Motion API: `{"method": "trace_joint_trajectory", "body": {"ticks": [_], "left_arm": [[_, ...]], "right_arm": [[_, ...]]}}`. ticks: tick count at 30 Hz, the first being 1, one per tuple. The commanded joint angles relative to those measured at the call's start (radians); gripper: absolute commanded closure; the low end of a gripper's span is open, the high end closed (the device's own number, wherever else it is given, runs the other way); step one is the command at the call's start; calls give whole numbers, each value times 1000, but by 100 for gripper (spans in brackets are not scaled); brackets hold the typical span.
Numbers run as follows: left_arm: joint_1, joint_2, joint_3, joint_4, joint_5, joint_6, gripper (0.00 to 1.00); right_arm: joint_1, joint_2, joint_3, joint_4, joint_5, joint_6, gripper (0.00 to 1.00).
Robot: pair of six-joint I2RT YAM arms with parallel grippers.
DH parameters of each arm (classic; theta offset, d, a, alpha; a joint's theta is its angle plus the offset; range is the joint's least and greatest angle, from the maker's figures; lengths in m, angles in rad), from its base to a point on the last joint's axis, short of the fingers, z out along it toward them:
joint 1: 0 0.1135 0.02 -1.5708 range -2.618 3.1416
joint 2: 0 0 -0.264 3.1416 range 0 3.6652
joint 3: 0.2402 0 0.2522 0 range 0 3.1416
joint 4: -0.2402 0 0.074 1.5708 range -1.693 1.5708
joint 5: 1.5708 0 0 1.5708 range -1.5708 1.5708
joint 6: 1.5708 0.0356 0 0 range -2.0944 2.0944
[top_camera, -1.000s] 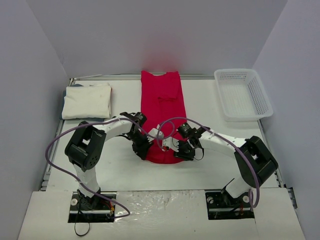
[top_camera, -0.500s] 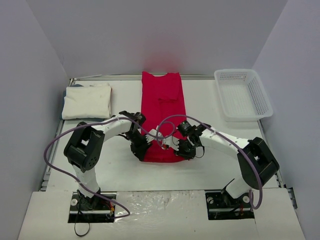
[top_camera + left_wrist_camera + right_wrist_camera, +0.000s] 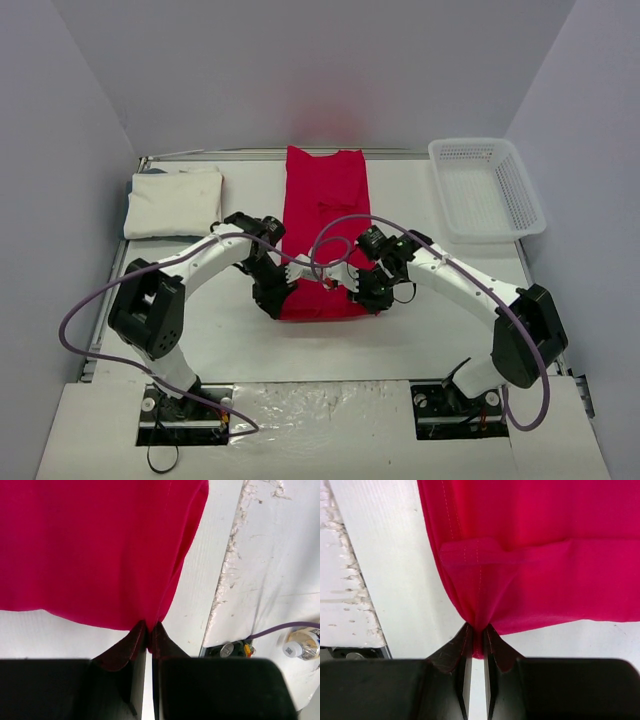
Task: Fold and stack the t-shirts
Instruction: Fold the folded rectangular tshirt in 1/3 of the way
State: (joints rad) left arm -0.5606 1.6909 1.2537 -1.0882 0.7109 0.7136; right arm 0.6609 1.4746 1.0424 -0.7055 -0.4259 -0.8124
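So both claws are pinched down on the red t-shirt [image 3: 325, 215] right now. It's a long strip running down the middle of the desk [image 3: 430, 325], with its far end up by the back wall. The left claw [image 3: 280, 298] is clamped on the near hem at the left side, and the right claw [image 3: 368, 295] grips the near right corner. The wrist cams show the cloth bunching into the closed tips of both the left [image 3: 148, 630] and the right [image 3: 476, 632]. The white t-shirt [image 3: 175, 202] sits folded at the far left, well apart from the red one. A white mesh basket [image 3: 487, 187] sits far right.
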Motion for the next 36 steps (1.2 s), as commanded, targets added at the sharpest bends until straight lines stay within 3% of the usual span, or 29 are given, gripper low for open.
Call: {"method": "trace_joint_trajectory", "body": {"ticks": [1,18,27,36], "left_arm": [[4,-79,41,-127,-7,72,98],[-7,-119,119,-193,-33,66,98],[-4,-82,234,-78,-192,-31,98],[-1,41,366,-15,-332,-59,98]], "right_arm": [[-17,-30,54,-158,-20,7,100],[-49,3,154,-275,-89,-60,100],[-199,81,267,-223,-97,-100,100],[-228,237,370,-193,-65,-108,100]]}}
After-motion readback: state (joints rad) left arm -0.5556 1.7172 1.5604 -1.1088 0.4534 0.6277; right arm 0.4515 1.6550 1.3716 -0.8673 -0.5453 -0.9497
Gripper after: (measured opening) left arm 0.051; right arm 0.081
